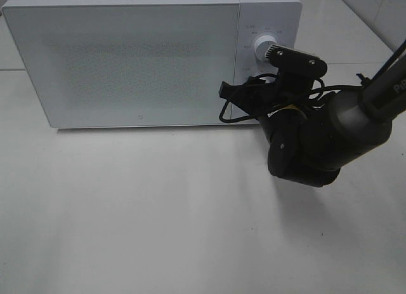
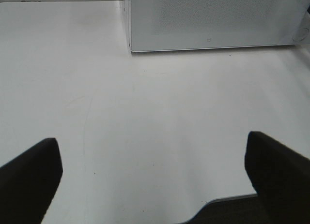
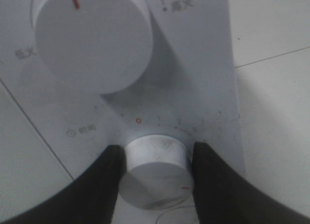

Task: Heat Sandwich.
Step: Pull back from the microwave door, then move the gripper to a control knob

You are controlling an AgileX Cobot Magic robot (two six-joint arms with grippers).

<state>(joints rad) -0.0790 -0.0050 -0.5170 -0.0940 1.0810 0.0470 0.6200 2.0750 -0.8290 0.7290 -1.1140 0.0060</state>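
The white microwave [image 1: 139, 59] stands at the back of the table with its door shut; it also shows in the left wrist view [image 2: 213, 21]. The sandwich and its pink plate are out of view. My right gripper [image 1: 244, 89] is at the control panel. In the right wrist view it [image 3: 157, 158] is shut on the lower timer knob [image 3: 156, 171], one finger on each side. The upper knob [image 3: 92, 37] with a red mark sits beyond it and is free. My left gripper [image 2: 152, 149] is open and empty over the bare table in front of the microwave's left corner.
The white tabletop [image 1: 158, 205] stretches in front of the microwave. The right arm's black body [image 1: 311, 141] hangs over the table's right side, with cables [image 1: 235, 110] near the microwave's front. The table's edge [image 2: 227, 200] shows close under the left gripper.
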